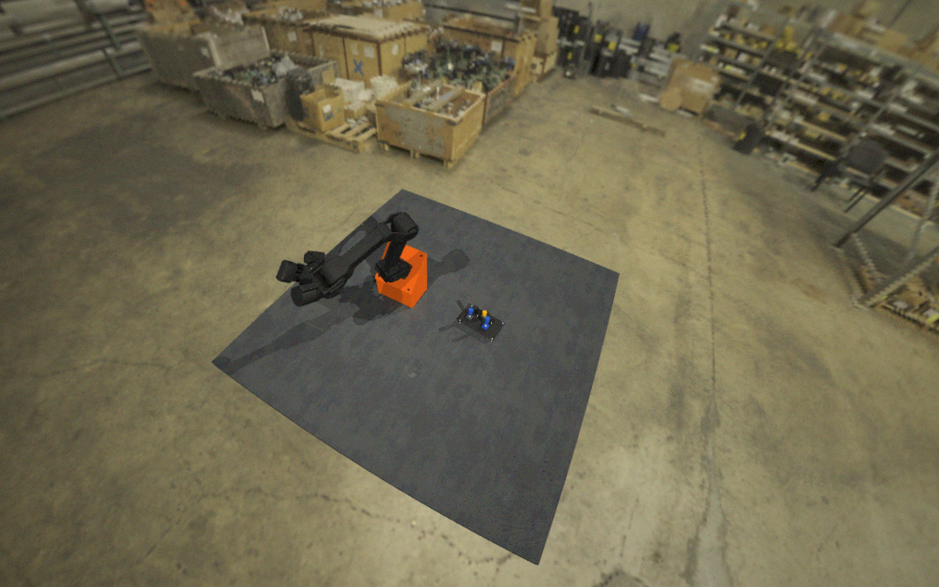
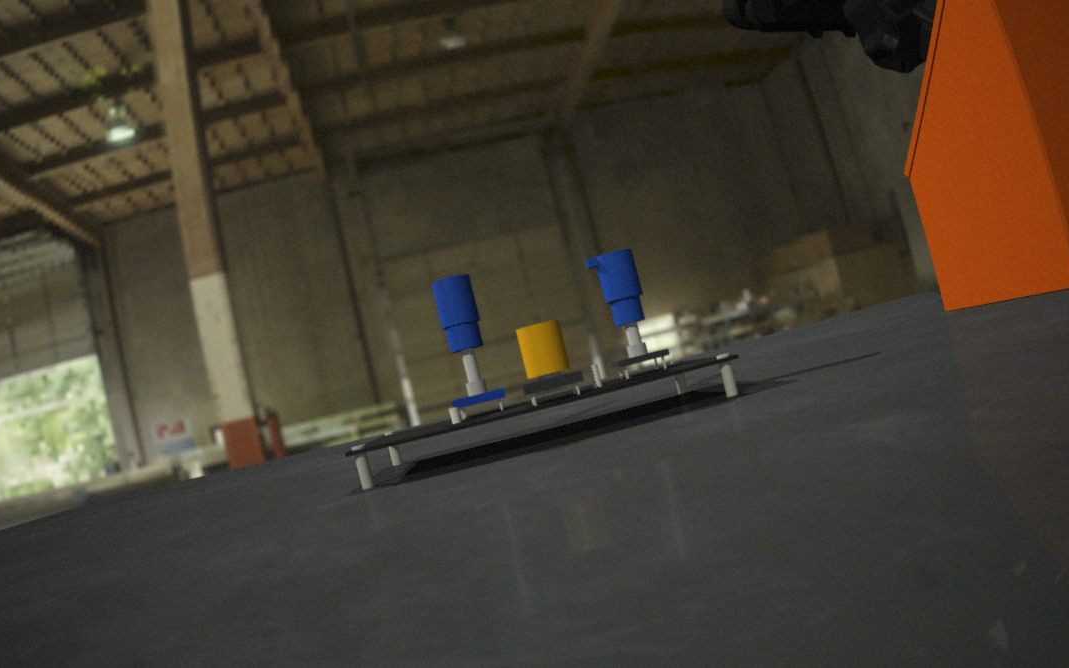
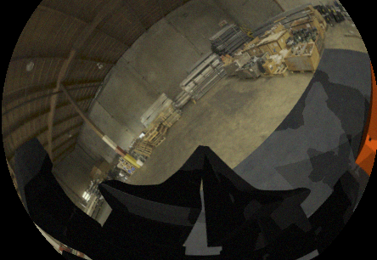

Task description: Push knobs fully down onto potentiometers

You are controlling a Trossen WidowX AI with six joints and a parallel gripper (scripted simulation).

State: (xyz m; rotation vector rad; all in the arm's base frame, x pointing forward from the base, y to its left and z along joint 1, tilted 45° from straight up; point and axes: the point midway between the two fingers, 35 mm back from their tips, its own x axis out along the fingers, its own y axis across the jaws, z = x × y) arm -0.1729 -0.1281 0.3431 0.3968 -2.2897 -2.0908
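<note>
Nothing pushed down yet: both blue knobs (image 2: 457,312) (image 2: 620,286) riding high on bare shafts. Gripper (image 1: 287,271) pinched together on nothing, at 9 o'clock from the board (image 1: 480,321), well apart. Whole job left.

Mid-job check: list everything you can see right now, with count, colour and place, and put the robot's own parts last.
Mat: one, dark grey, on the concrete floor.
Board: one, dark, on short white legs on the mat, beside the pedestal.
Raised knobs: two, blue, left knob and right knob, each high on a white shaft, not pushed down.
Seated knob: one, yellow, between the blue ones, low on its base.
Crates: several, brown, at the far edge of the floor.
Shelving: grey racks, along the far right.
Pedestal: one, orange, on the mat.
Arm: one, black, reaching away from the board.
Gripper: one, black, shut, holding nothing, far from the board.
</note>
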